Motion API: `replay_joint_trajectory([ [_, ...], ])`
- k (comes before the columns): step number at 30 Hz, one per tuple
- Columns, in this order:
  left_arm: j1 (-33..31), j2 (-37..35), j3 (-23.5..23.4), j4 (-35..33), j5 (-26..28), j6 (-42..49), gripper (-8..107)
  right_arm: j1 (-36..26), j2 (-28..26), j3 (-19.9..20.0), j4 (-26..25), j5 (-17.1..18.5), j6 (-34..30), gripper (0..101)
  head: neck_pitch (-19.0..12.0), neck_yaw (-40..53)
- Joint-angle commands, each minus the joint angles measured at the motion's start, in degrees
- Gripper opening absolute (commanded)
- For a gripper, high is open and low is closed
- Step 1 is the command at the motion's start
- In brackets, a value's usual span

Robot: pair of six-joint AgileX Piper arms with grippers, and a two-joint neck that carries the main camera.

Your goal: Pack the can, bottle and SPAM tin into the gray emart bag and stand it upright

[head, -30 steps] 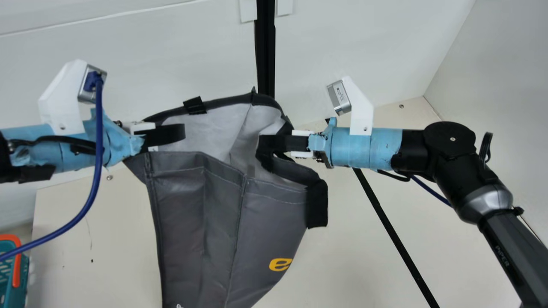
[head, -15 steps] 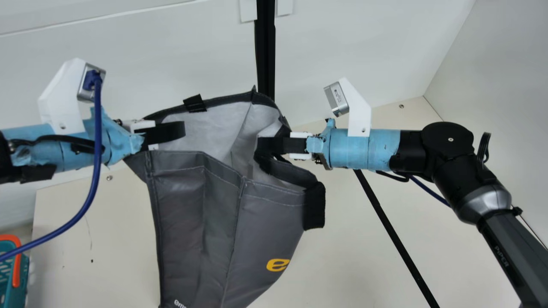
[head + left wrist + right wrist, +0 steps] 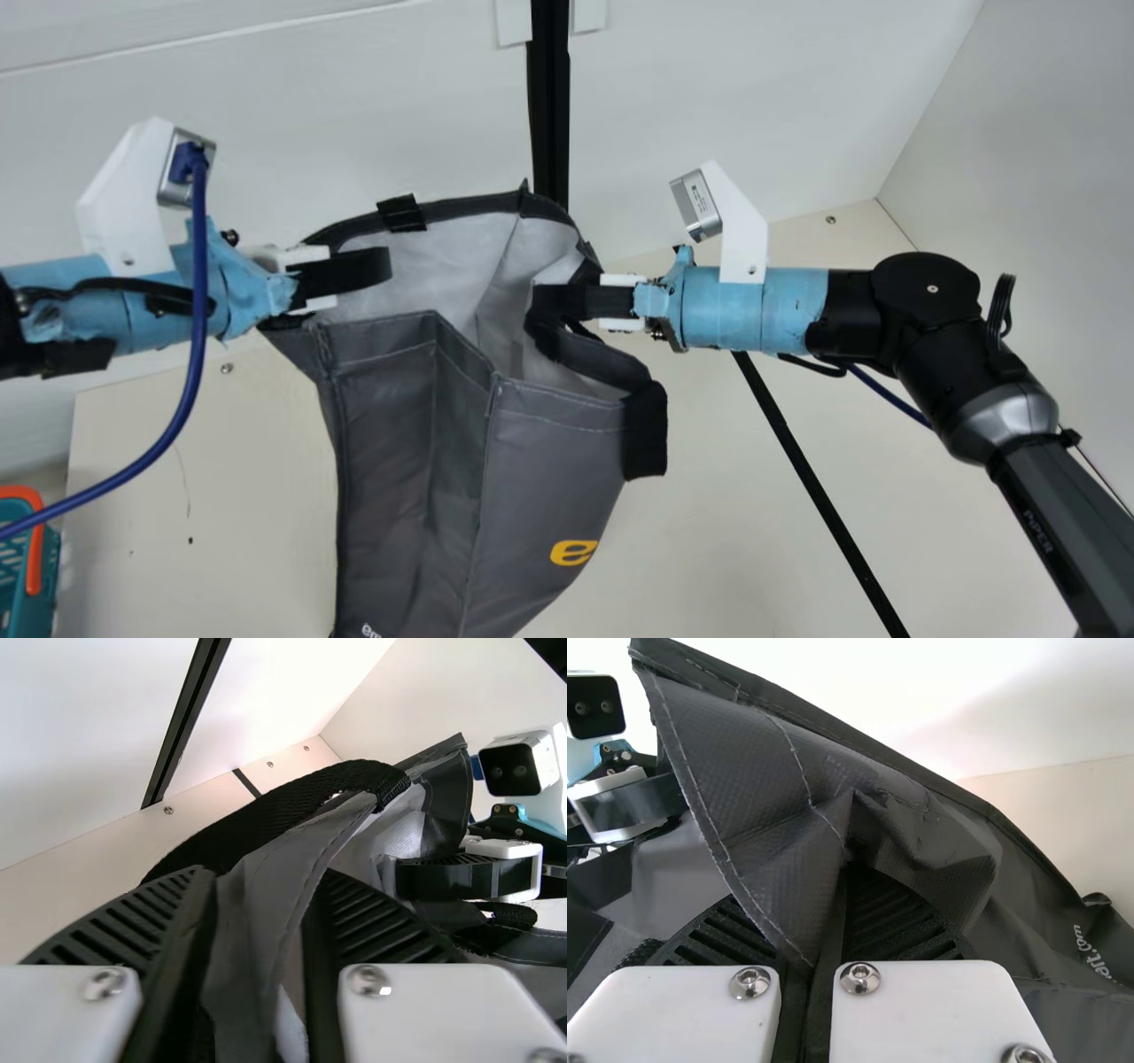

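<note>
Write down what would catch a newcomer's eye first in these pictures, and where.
The big gray bag, central in the main view, its pale mouth gaping between the left gripper and right gripper. Next, its low yellow mark, and the teal-and-orange basket at lower left.

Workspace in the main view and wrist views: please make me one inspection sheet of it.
Surface: cream table, small dark spot, black strip.
Job's things: gray emart bag, mouth open, between both grippers.
Clutter: teal basket at main view's left edge.
Grippers: left gripper open, bag fabric between its fingers; right gripper shut on bag fabric.
Cables: blue cable hangs curved from left wrist camera.
Surroundings: white walls, black post.
</note>
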Motion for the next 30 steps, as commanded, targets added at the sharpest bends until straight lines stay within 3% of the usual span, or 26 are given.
replay_joint_trajectory([
  [1,0.00,0.00,0.00,0.00,0.00,0.00,45,0.00,0.00,0.00,0.00,0.00,0.00,0,-1.30,-0.05],
  [14,0.00,0.00,0.00,0.00,0.00,0.00,89,0.00,0.00,0.00,0.00,0.00,0.00,0,-1.30,-0.05],
  [18,0.00,0.00,0.00,0.00,0.00,0.00,90,0.00,0.00,0.00,0.00,0.00,0.00,0,-1.30,-0.05],
  [19,-0.23,-2.32,3.19,-0.16,-0.74,0.56,90,0.00,0.00,0.00,0.00,0.00,0.00,0,-1.30,-0.05],
  [30,0.47,-6.81,6.67,-5.73,-4.23,5.23,90,0.00,0.00,0.00,-0.04,0.00,0.00,0,-1.30,-0.05],
])
